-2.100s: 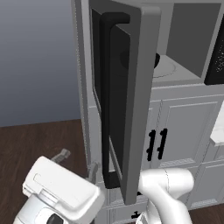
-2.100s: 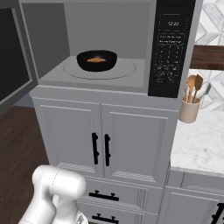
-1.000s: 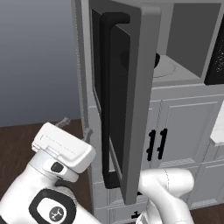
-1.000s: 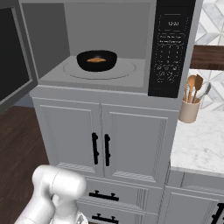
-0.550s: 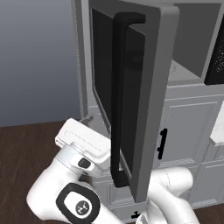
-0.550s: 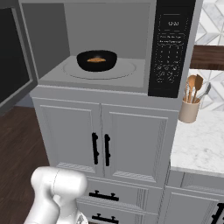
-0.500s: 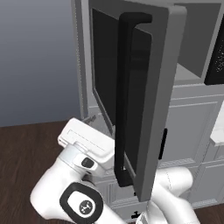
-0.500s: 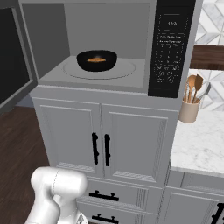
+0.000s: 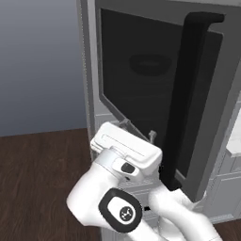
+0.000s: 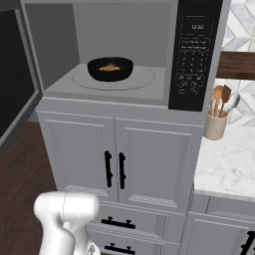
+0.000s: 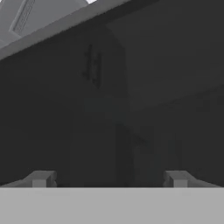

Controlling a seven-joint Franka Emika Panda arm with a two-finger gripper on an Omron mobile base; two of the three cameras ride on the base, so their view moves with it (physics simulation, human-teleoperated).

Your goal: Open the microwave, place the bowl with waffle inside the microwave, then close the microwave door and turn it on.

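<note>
Black bowl [image 10: 110, 68] with waffle [image 10: 109, 68] on the turntable inside the microwave [image 10: 124, 50]. Microwave door [image 9: 155, 89] partly swung, dark glass close before the gripper [image 11: 107, 179], fingertips [image 11: 40, 179] spread wide, holding nothing. Utensil crock [image 10: 215, 125] on the marble counter [image 10: 224, 169] beside.

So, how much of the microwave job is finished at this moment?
Done: the bowl with the waffle sits on the turntable in the microwave. In hand: the gripper, fingers apart, faces the microwave door, not yet shut. Left: closing it and switching on.
</note>
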